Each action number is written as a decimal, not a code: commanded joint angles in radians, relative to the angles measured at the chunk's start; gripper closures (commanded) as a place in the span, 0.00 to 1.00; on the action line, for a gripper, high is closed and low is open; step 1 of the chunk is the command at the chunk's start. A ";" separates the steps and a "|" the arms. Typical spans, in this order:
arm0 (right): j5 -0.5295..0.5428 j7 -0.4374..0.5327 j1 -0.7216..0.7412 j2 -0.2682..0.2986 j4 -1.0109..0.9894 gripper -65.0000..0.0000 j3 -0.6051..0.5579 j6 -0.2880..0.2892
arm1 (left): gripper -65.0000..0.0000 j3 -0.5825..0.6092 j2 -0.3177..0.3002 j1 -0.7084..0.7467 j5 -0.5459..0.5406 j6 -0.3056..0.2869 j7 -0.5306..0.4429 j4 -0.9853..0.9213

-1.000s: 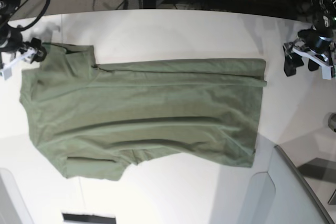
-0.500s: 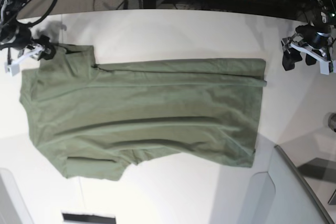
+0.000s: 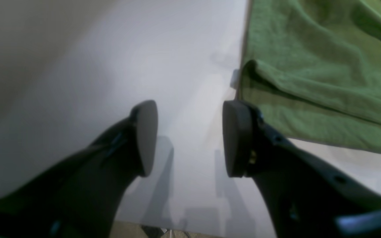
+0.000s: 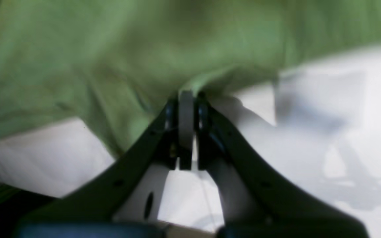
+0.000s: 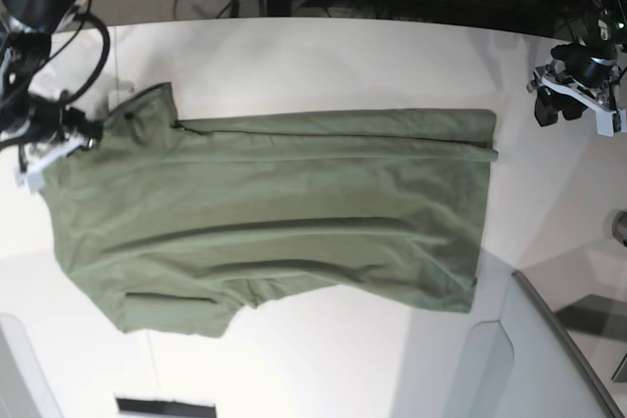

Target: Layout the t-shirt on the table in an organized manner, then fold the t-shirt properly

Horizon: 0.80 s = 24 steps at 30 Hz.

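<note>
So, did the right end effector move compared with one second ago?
Yes. In the base view the right end effector has come down the picture and onto the shoulder edge of the t-shirt, where it is now shut on the cloth.

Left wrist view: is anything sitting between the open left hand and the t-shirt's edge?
Nothing visible does. Only bare white table lies between the left hand and the green t-shirt, whose folded edge lies just beyond one finger. The hand is open and holds nothing.

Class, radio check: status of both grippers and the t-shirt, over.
Right gripper shut on t-shirt edge. Left gripper open over bare table, beside the shirt, holding nothing. Shirt part-folded, flat. Nothing in the way.
</note>
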 commanded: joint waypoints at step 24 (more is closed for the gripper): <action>0.016 0.255 0.413 0.040 -0.411 1.00 -0.183 -0.004 | 0.54 -0.009 -0.015 0.019 -0.005 -0.004 -0.020 0.016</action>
